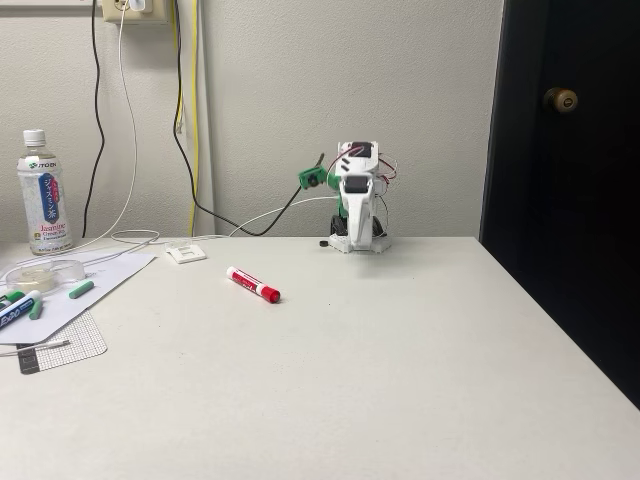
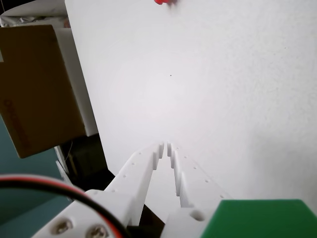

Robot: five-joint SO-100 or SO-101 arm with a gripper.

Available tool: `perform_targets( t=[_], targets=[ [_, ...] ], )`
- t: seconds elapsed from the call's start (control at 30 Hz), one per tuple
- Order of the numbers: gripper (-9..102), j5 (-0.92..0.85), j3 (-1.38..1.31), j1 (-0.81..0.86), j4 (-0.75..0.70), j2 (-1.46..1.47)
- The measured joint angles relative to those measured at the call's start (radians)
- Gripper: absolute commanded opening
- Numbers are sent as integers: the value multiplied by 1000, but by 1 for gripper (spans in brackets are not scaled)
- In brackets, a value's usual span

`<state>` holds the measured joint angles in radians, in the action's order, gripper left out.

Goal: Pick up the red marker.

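Arm folded upright at table's far edge — gripper nearly closed, empty; red marker well apart.

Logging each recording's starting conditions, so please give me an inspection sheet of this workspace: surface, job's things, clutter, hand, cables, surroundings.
Surface: white table, mostly bare in front of the arm.
Job's things: red marker lies flat in the fixed view, apart from the arm; its red end shows at the wrist view's top edge.
Clutter: at the left in the fixed view, tea bottle, blue-labelled marker, green caps, paper sheet, tape roll.
Hand: hand shut, holding nothing, over the bare table; the arm is folded at the far edge.
Cables: black and white cables run from the wall to the arm.
Surroundings: pale wall, dark door with knob.
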<state>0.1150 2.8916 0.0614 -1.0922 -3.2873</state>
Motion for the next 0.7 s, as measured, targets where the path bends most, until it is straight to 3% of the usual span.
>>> perform_targets(
  t=[0.3,0.7],
  targets=[
    [0,0,-153,35,-72,12],
    [0,-37,-571,78,-276,314]
  ],
)
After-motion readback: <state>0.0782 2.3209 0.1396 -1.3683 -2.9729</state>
